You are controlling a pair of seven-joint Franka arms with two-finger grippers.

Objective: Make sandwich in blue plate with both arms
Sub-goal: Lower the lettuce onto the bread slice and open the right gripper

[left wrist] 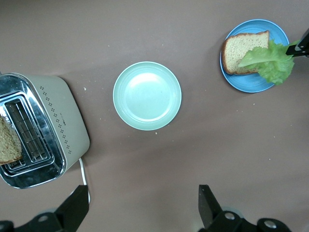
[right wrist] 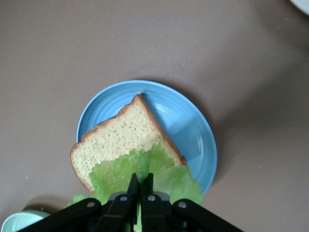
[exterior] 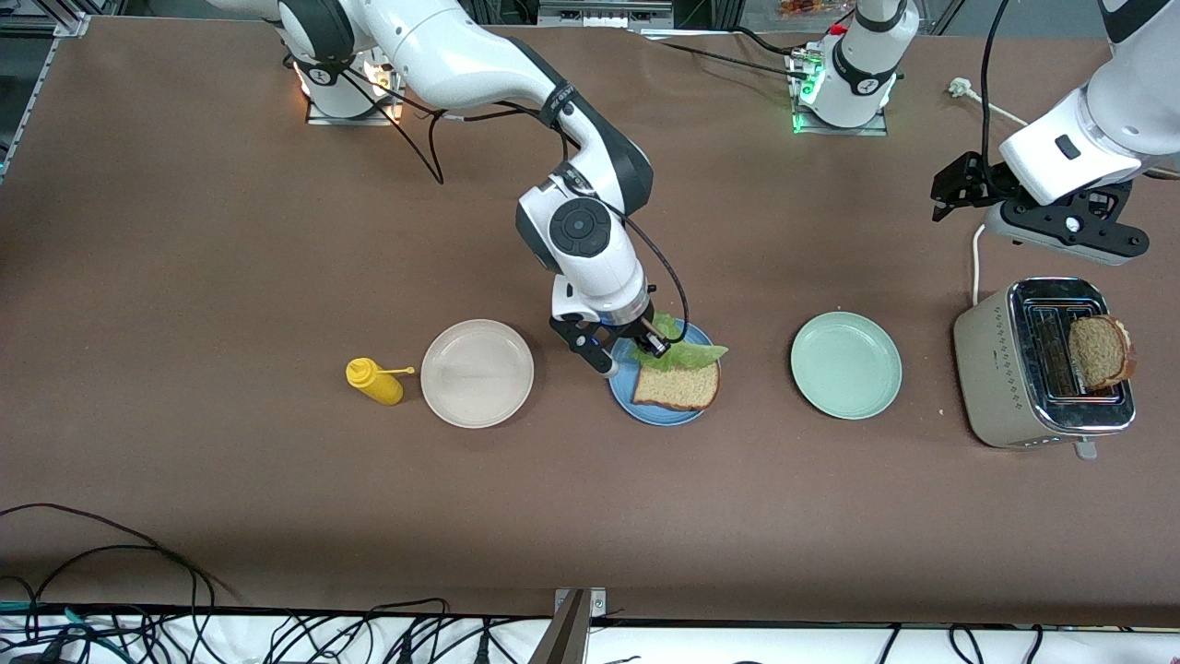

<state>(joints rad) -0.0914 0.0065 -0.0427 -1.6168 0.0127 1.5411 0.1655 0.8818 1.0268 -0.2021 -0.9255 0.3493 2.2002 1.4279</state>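
Green ruffled lettuce leaf pinched in right gripper over white bread slice on round blue plate; may cling and drag off-centre. Left gripper wide open, empty, waiting high beside toaster.

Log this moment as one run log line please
right tool: shut on lettuce, over bread slice on blue plate | left tool: open, waiting high beside toaster

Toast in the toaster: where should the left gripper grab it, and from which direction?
Grip the crusty top half of the bread slice that sticks out of the toaster slot, from straight above, jaws across its flat faces. The open left gripper waits high beside the toaster.
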